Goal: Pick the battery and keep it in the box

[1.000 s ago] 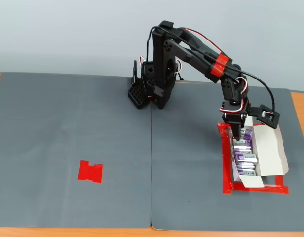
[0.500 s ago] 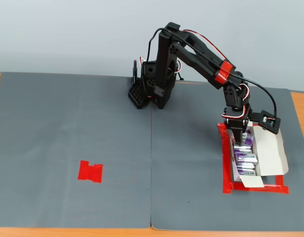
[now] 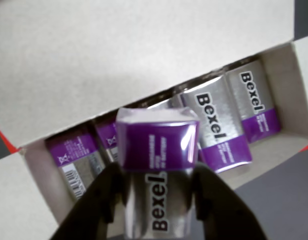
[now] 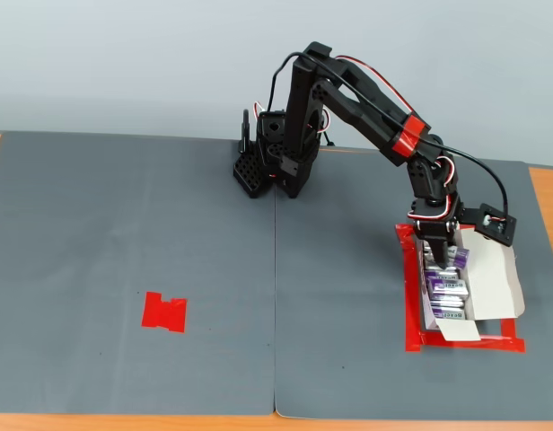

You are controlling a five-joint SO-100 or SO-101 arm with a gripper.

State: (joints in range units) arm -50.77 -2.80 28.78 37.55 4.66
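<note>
My gripper (image 3: 155,185) is shut on the battery (image 3: 156,165), a silver and purple block with dark "Bexel" lettering, purple end pointing away. It hangs just above the open white box (image 3: 69,65), over a gap between batteries lying inside: two at the right (image 3: 224,125) and others at the left (image 3: 76,155). In the fixed view the gripper (image 4: 441,256) reaches down into the box (image 4: 492,274) at the right of the mat, with the battery (image 4: 453,259) a small purple patch at its tip.
A red tape outline (image 4: 411,296) frames the box. A red tape patch (image 4: 164,312) lies on the left half of the grey mat (image 4: 169,233). The arm's base (image 4: 272,166) stands at the back centre.
The arm has stretched further forward and the gripper has sunk lower into the box with the battery still held.
</note>
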